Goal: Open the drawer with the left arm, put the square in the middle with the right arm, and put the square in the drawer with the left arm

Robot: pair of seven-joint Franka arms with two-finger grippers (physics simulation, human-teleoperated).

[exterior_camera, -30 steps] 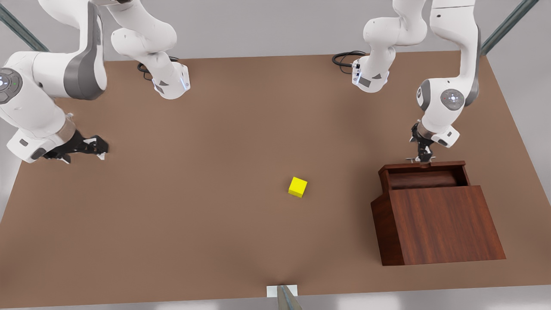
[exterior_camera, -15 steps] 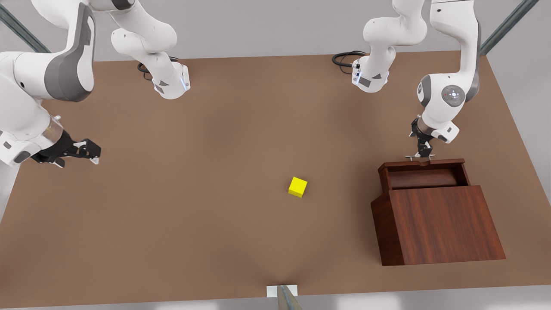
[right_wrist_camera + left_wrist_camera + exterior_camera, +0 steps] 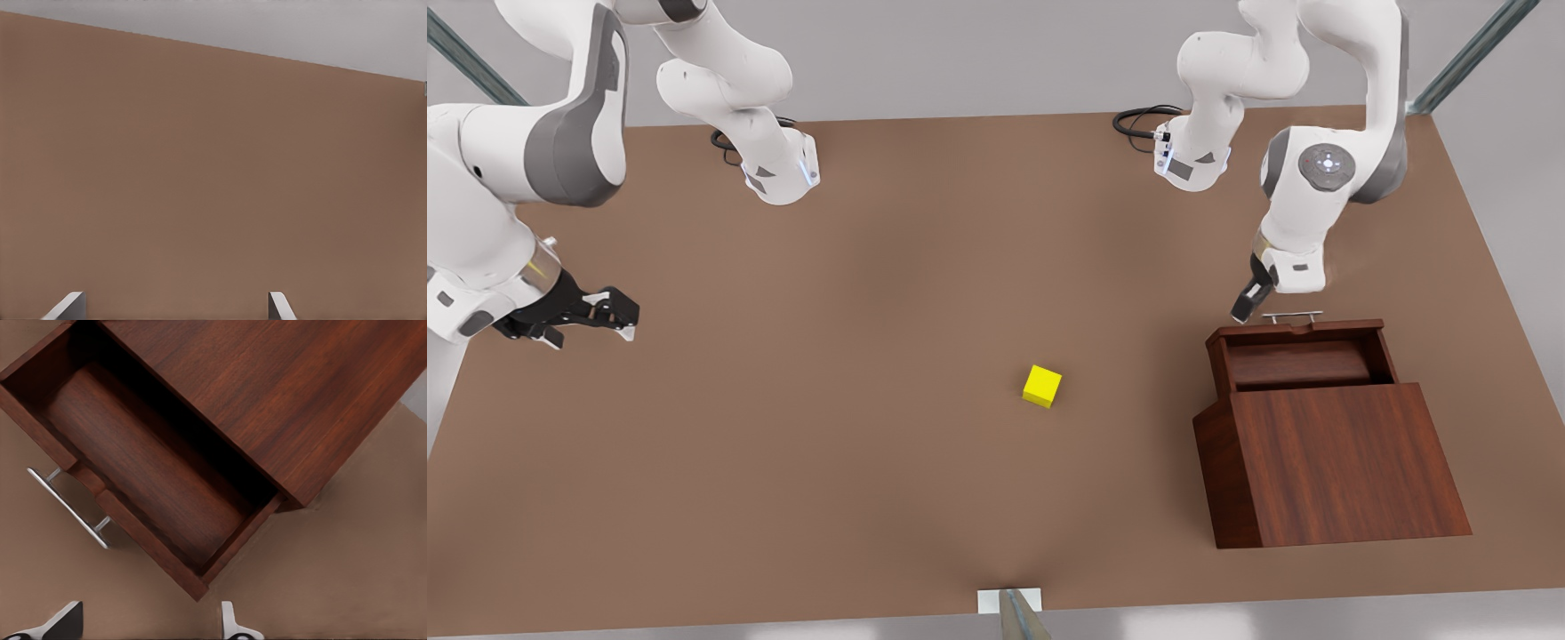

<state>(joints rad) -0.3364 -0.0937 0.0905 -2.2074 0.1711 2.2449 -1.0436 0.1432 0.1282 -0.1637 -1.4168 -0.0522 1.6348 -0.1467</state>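
The drawer (image 3: 1294, 364) stands pulled out of the wooden cabinet (image 3: 1343, 462), its tray empty. My left gripper (image 3: 1249, 302) hovers open just off the end of the silver handle (image 3: 1294, 315), touching nothing. The left wrist view looks down on the open drawer (image 3: 147, 473), its handle (image 3: 67, 508) and my left gripper (image 3: 150, 630), fingers spread. The yellow square (image 3: 1042, 386) rests on the table near the middle. My right gripper (image 3: 618, 316) hangs open at the front view's far left; the right wrist view has the right gripper (image 3: 173, 307) over bare tabletop.
The two arm bases (image 3: 783, 173) (image 3: 1192, 160) sit at the table's back edge with black cables (image 3: 1138, 120). A small white bracket (image 3: 1009, 602) marks the front edge. Bare brown table (image 3: 827, 400) lies between the square and the right gripper.
My left gripper let go of the drawer handle and drew up and away toward the front view's left. The right arm pulled back a little toward the front view's left. Square unmoved.
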